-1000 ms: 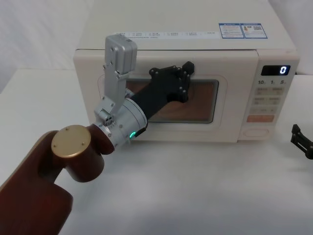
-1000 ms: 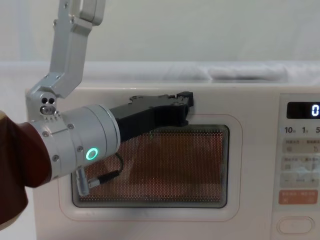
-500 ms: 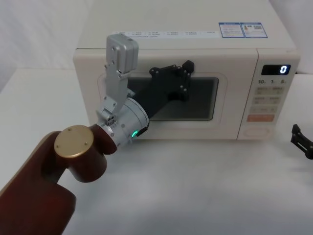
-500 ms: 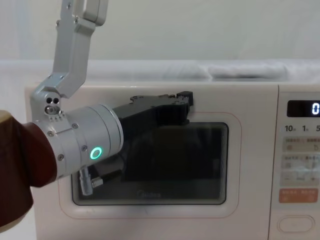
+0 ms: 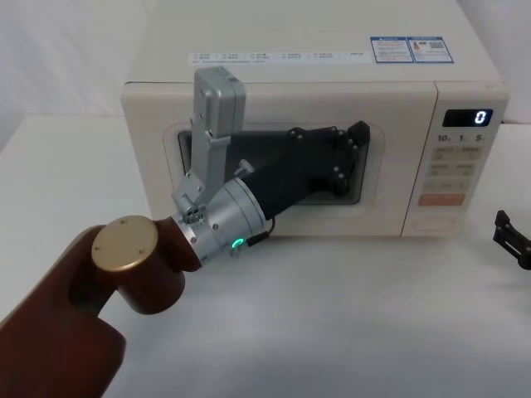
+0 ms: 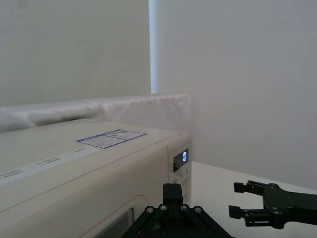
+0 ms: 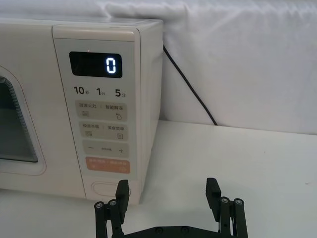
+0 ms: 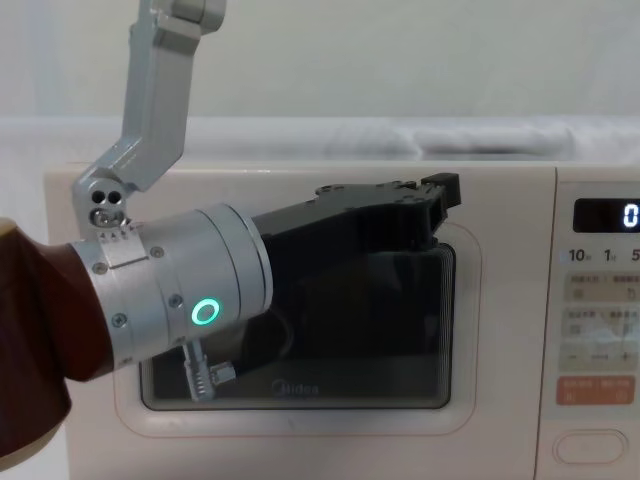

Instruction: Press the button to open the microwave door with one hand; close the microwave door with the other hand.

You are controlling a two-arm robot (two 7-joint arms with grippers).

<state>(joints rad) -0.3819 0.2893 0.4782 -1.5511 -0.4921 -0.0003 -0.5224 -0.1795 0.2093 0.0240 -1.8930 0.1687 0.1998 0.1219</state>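
Observation:
The microwave door (image 5: 332, 217) is cream with a dark window and lies flush with the oven's front; its Midea logo (image 8: 297, 389) shows under the glass. My left gripper (image 5: 358, 133) is shut, with nothing held. Its black fingertips (image 8: 445, 190) sit at the window's upper right corner, at or very near the door. The button (image 5: 436, 224), a wide cream pill key, is at the bottom of the keypad strip, below the orange key (image 7: 107, 164). My right gripper (image 7: 168, 191) stands open low on the table, right of the oven and a little in front of the button (image 7: 106, 188).
The display (image 5: 472, 118) reads 0. A black cable (image 7: 190, 94) runs down the white backdrop behind the oven's right side. White table spreads in front of the oven. My left arm's brown forearm (image 5: 124, 265) crosses the lower left.
The oven's inner light has gone out, leaving the window dark. My left gripper has slid right across the door, from its upper middle to the upper right corner. The right gripper has not moved.

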